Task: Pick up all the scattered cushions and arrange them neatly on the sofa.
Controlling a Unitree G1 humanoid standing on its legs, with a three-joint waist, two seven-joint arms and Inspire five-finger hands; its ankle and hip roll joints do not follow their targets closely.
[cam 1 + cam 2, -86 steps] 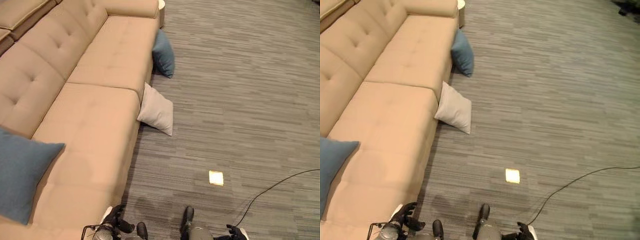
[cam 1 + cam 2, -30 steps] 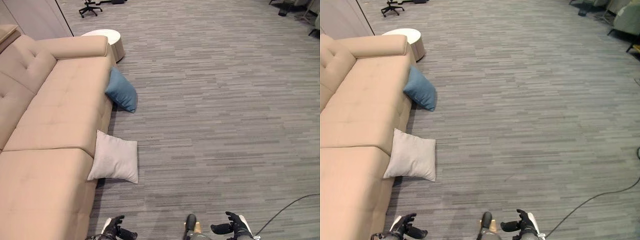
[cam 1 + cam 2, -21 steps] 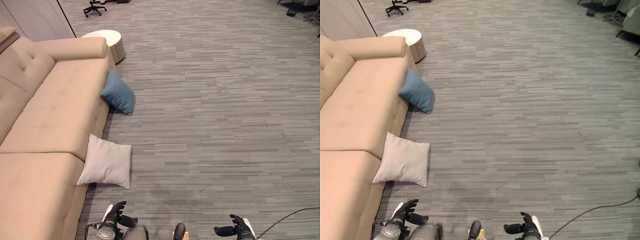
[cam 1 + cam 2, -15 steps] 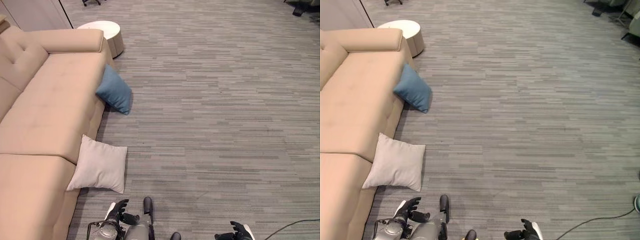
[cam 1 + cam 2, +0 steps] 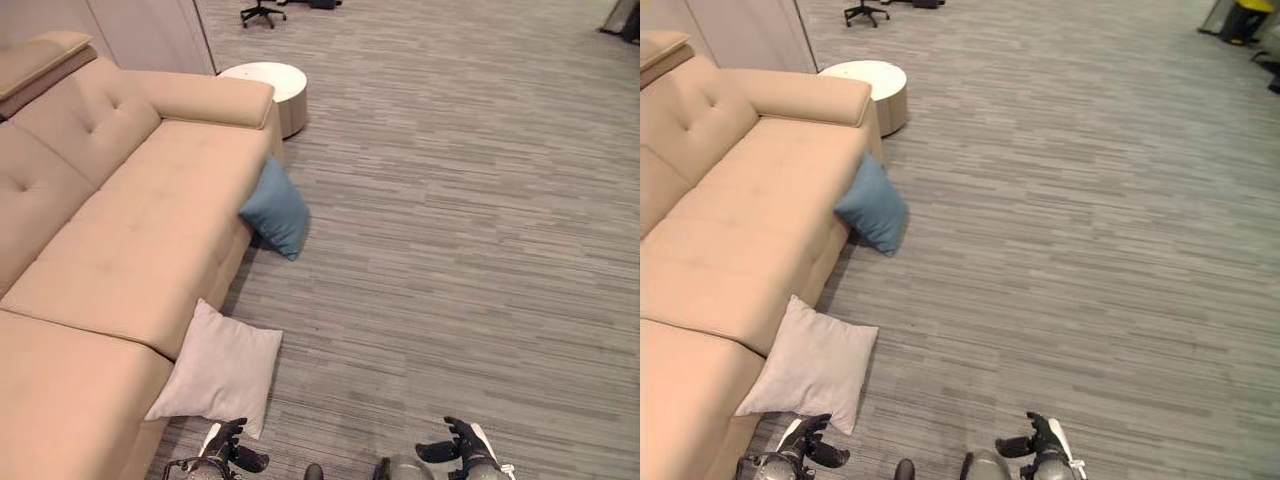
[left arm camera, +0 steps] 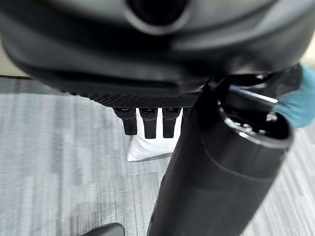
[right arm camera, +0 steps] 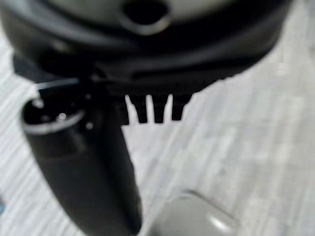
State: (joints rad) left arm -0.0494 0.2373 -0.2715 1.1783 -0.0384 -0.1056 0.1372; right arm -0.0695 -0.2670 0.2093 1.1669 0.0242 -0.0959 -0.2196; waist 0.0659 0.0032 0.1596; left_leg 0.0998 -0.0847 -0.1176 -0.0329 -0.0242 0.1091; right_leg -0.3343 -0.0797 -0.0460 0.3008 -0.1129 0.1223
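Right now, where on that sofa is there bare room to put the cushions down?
The sofa seat is bare from the armrest back towards the robot. The crowded strip is the floor along its front edge, where the blue cushion and the white cushion lean.

light grey cushion (image 5: 218,370): square, plain, on the carpet floor (image 5: 460,230), tilted with its upper edge leaning against the sofa's front edge.
blue cushion (image 5: 275,208): square, propped upright on one corner against the front of the sofa (image 5: 130,240), near the armrest end.
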